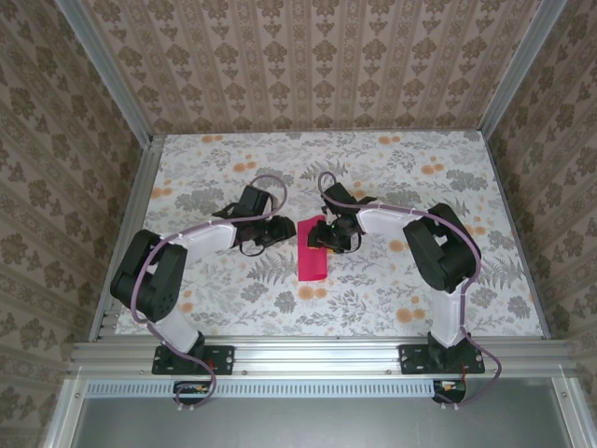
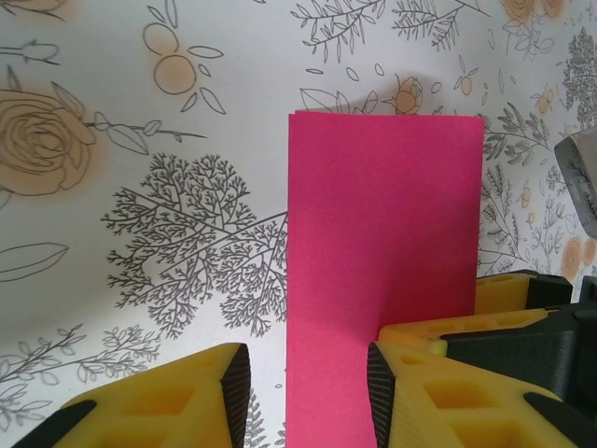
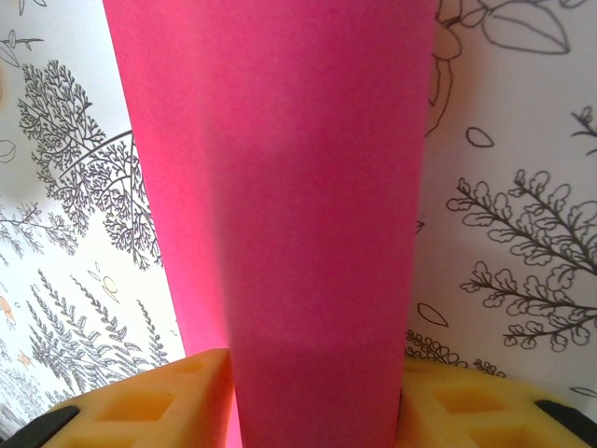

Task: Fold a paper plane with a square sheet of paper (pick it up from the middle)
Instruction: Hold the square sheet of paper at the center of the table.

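**Layout, seen from above.** The sheet of paper (image 1: 312,254) lies on the tabletop (image 1: 233,299) midway between the two arms, its long side running near to far. The left gripper (image 1: 284,231) sits just left of the sheet's far half. One of its fingers (image 2: 420,392) stands over the sheet, the other beside the sheet's edge. The right gripper (image 1: 328,235) is at about the middle of the sheet's right edge, and the sheet passes between its fingers (image 3: 140,406).

both arms reached inward, wrists low, tips facing each other. left gripper (image 2: 303,378) jaws stood apart; right gripper (image 3: 315,378) jaws likewise apart.
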Controlling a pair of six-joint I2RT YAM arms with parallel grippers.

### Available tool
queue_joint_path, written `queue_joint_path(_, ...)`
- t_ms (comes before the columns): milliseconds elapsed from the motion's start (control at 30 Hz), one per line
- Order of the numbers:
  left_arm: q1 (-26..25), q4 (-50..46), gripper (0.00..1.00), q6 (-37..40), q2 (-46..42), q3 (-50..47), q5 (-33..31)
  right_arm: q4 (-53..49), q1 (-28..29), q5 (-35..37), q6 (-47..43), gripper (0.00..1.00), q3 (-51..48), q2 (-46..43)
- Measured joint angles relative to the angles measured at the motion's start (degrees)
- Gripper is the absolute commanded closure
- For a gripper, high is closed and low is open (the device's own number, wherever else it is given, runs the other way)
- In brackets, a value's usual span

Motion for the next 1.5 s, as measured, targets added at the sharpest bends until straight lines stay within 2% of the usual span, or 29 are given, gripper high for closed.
queue_joint_path(367,-0.5,0.4,0.67,-0.2,3.5,2.3,1.8,-1.5,0.4,1.0,0.0,0.54,1.1,0.6)
queue_joint_path(1033,-0.7,1.0,0.88,-1.9,8.7,4.9,5.7,-2.1,0.7,1.5,-1.6,0.54,1.5,1.1)
queue_joint_path(1500,-0.9,2.2,0.97,-2.7,11.1,5.0,7.2,-2.4,0.8,1.5,-1.8,0.54,1.6,1.3)
